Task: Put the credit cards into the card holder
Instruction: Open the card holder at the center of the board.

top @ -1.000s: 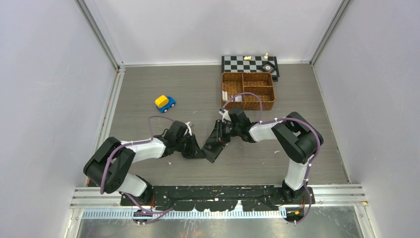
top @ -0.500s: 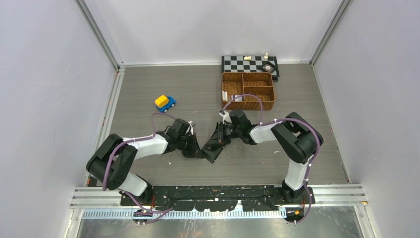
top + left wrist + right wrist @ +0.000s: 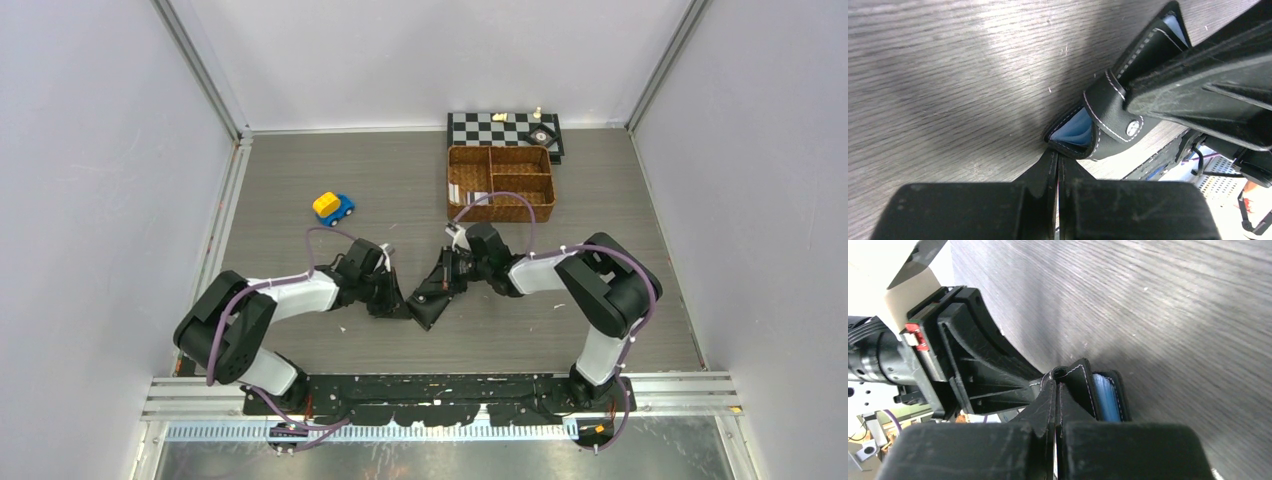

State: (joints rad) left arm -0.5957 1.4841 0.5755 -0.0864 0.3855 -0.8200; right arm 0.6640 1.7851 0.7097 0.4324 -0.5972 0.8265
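Observation:
The card holder [image 3: 428,308] is a black leather wallet, held between my two grippers low over the table's middle. My left gripper [image 3: 398,303] is shut on one edge of it. In the left wrist view my gripper [image 3: 1057,159] pinches the stitched edge just below the pale blue sleeves [image 3: 1075,132] and the snap tab [image 3: 1113,117]. My right gripper [image 3: 438,283] is shut on the other flap, as the right wrist view [image 3: 1055,391] shows, with the sleeves [image 3: 1105,397] beside it. Pale credit cards [image 3: 457,192] stand in the wicker basket's left compartment.
The brown wicker divided basket [image 3: 520,183] stands at the back right, with a chessboard [image 3: 500,127] behind it. A yellow and blue toy car [image 3: 332,208] sits at the left middle. Grey walls close in the table on three sides.
My left arm has shifted a little and my right arm's elbow has moved slightly to the right. The wallet stays held between both grippers in about the same place.

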